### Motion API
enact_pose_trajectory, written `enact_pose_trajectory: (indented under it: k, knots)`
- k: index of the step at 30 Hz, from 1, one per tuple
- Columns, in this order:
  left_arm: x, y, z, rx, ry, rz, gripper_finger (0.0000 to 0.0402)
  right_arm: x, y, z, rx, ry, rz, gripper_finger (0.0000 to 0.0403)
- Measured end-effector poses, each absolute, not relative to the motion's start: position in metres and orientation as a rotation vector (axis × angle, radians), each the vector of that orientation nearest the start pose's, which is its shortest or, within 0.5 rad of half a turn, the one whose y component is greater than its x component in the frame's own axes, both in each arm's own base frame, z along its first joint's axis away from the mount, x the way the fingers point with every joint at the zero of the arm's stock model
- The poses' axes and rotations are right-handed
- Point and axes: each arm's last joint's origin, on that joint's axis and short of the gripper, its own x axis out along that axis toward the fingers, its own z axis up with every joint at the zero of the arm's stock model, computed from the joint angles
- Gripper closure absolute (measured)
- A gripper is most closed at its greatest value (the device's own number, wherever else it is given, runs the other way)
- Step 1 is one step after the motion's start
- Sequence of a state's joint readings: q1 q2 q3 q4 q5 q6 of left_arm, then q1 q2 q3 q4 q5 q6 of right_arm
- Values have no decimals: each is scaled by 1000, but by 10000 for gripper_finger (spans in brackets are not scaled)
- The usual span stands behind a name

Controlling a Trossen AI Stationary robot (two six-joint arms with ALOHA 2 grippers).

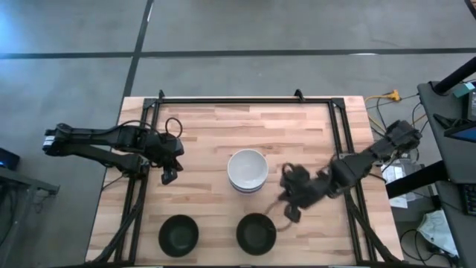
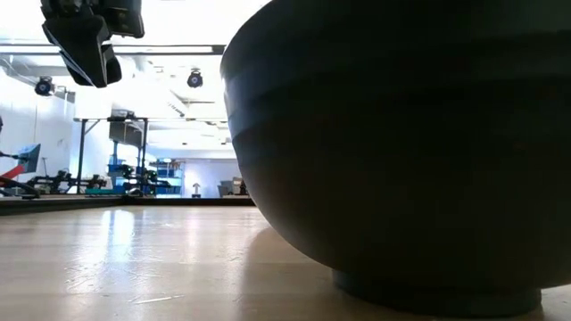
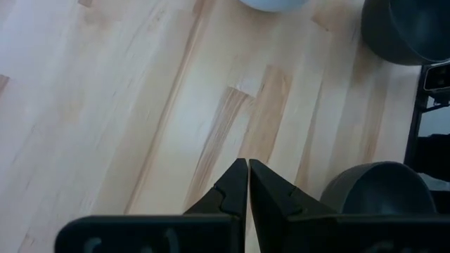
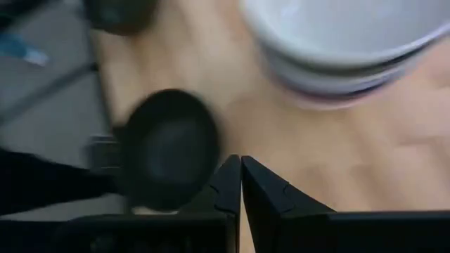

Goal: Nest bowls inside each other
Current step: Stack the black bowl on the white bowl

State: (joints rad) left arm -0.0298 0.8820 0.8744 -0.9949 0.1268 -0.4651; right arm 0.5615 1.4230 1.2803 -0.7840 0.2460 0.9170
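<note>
— Nearest the front edge of the table (image 1: 201, 149)?
— Two black bowls, one toward the front left corner (image 1: 178, 233), one at the middle of that edge (image 1: 256, 233). Both upright, both apart from everything else.
— Farther back?
— A stack of bowls (image 1: 248, 170) near the table's centre, white on top, a lavender rim peeking out beneath.
— And the right gripper (image 1: 291, 214)?
— Just beside the middle black bowl, on its right and a little farther from the front edge. Fingers pressed together, holding nothing. Stack lying to its left and farther back.
— The left gripper (image 1: 168, 177)?
— Also pinched shut and empty, hovering near the left edge, well apart from both black bowls.
— So which arm for the middle bowl?
— Likely the right, being far closer. Needs opening first, then a short drop toward the front edge onto the bowl's rim. No long axis to worry about, round all the way.
</note>
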Motion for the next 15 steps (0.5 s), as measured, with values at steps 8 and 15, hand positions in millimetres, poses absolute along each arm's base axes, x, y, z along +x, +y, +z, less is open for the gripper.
enact_pose_trajectory:
  k: [8,15]
  knots:
    - [160,-8,271,-462,1085,107,402,248,179,260,661,764,-2,326]
    - [174,-9,258,-458,1164,129,402,258,184,229,615,830,-29,258]
